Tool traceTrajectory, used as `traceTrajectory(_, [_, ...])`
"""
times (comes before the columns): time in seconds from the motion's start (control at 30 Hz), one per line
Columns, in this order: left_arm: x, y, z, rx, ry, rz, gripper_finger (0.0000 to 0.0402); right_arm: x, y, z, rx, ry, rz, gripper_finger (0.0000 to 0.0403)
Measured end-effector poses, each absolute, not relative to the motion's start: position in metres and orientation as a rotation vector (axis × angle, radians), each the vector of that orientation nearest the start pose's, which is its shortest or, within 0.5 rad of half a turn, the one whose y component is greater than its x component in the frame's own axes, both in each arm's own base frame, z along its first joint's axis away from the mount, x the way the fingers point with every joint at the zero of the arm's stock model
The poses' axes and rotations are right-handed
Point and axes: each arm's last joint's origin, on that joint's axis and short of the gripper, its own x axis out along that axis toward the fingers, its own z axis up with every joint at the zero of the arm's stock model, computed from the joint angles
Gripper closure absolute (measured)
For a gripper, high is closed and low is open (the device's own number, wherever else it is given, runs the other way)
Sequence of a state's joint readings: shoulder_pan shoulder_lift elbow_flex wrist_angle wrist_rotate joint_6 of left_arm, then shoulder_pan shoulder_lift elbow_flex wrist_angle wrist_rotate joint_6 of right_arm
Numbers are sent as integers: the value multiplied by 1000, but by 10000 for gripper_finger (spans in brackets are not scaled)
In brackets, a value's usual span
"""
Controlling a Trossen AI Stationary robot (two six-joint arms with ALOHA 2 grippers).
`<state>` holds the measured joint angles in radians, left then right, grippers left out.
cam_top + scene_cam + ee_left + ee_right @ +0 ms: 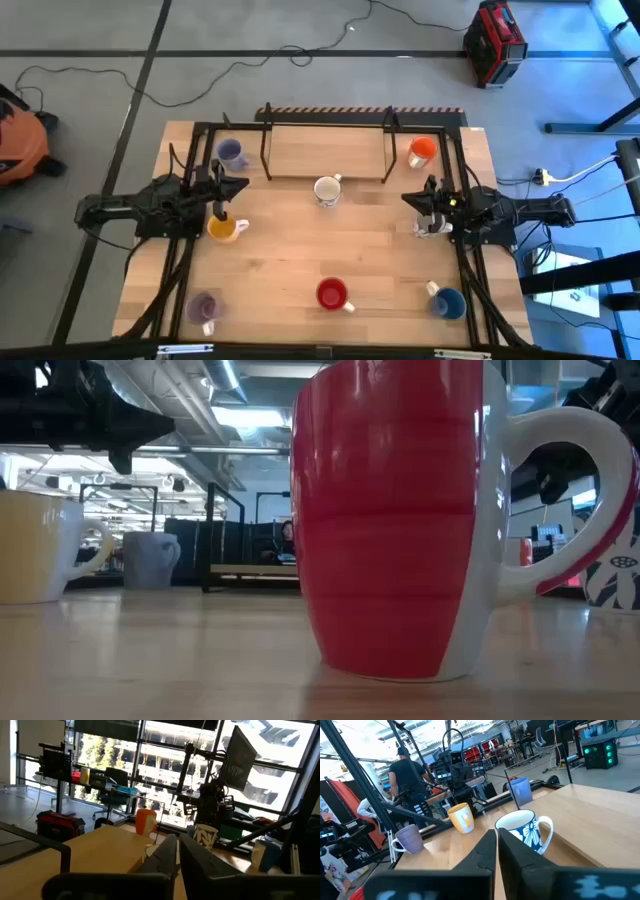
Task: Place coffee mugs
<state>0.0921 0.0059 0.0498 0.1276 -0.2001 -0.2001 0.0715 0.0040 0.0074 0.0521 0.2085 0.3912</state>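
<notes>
Eight mugs stand upright on their bases on the wooden table [300, 250]. They are pale purple [231, 152], orange-red [422, 150], white with a blue flower [327, 190], yellow-orange [224, 228], patterned white [430, 227], a second pale purple [203, 308], red [332, 294] and blue [449, 302]. My left gripper [178, 851] is shut and empty. It hovers level above the table beside the yellow-orange mug and points right. My right gripper [496, 845] is also shut and empty. It hovers by the patterned white mug [205, 836] and points left toward the flowered mug [522, 830].
A black metal frame [325, 125] stands across the far middle of the table, with rails along both sides. The red mug [400, 520] fills the low view. A person [407, 770] stands beyond the table's left side. Bare wood lies between the flowered and red mugs.
</notes>
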Motion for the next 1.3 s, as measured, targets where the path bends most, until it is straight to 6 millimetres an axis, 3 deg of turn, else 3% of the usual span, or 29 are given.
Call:
traceTrajectory(0.43, [92,14,192,-200,-200,276,385,96,-1,175,438,-141,-162,393])
traceTrajectory(0.6, [91,17,193,-82,-192,378,385,95,-3,183,510,-242,-217,393])
traceTrajectory(0.93, [83,18,214,-243,-463,405,385,92,-6,208,555,-352,-308,393])
traceTrajectory(1.1, [79,19,222,-325,-577,427,385,102,-6,229,490,-281,-339,393])
traceTrajectory(1.3, [80,19,221,-327,-564,433,385,134,-3,260,400,-128,-374,393])
